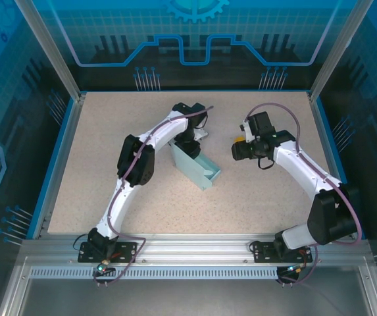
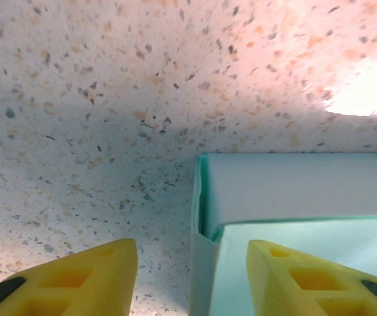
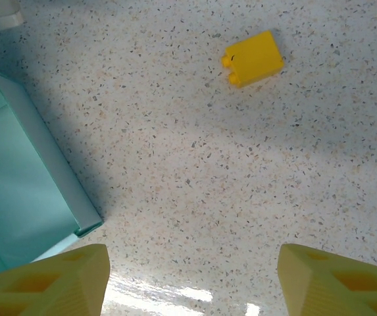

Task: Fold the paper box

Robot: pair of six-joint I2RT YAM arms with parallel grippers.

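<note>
my left pincer [image 2: 191, 249]: fingers apart, straddling one upright corner of the paper box [image 2: 293, 191], not clamped on it. the paper box sits on the surface [image 1: 109, 164], about the middle, between my two arms, partly folded with walls standing. inside it, bare teal card. right of the box, a small yellow block [image 3: 252, 58] lies on the speckle, apart from it. my right pincer [image 3: 193, 255]: fingers wide apart over bare surface, box edge at its left.
</note>
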